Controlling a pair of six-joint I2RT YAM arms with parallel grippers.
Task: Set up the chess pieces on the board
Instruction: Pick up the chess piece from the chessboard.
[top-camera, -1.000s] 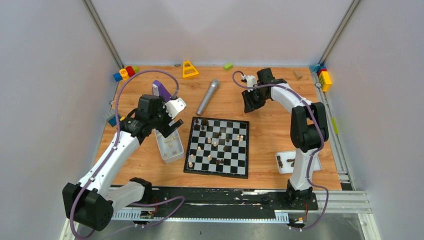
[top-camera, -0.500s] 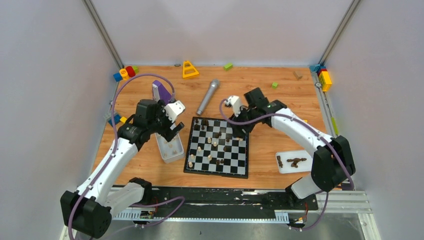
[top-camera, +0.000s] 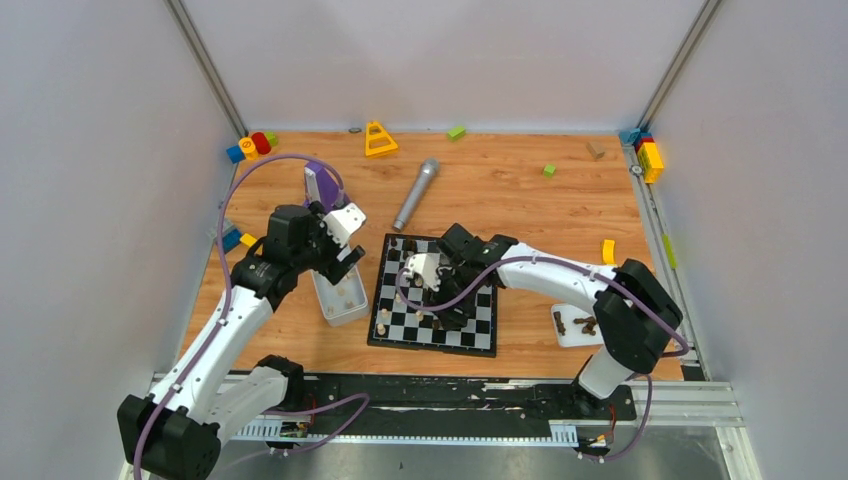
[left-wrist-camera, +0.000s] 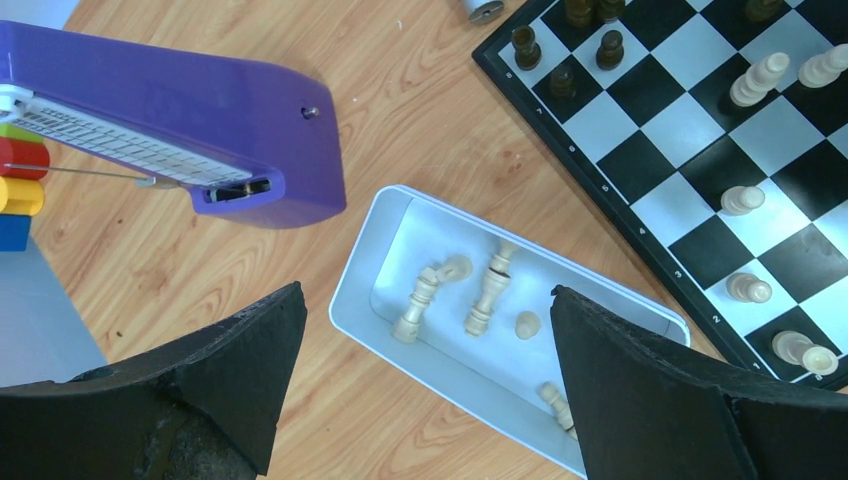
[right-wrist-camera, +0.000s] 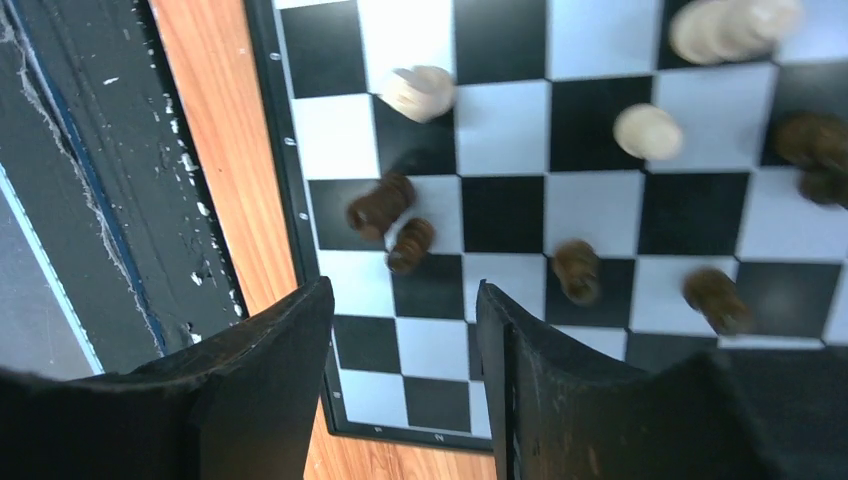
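Left of the glossy chequered chessboard (top-camera: 470, 335), the left end effector (left-wrist-camera: 425, 293) gapes empty over a rounded white tray (left-wrist-camera: 362, 245) of pale turned pieces (left-wrist-camera: 487, 290); the right end effector (right-wrist-camera: 403, 288) gapes empty above the board's dark pieces (right-wrist-camera: 380, 205).

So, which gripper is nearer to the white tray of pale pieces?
Left. The left gripper hovers right above the tray; the right gripper is away over the chessboard.

Tiny marks along the chessboard (left-wrist-camera: 640, 165) border — too small to read.
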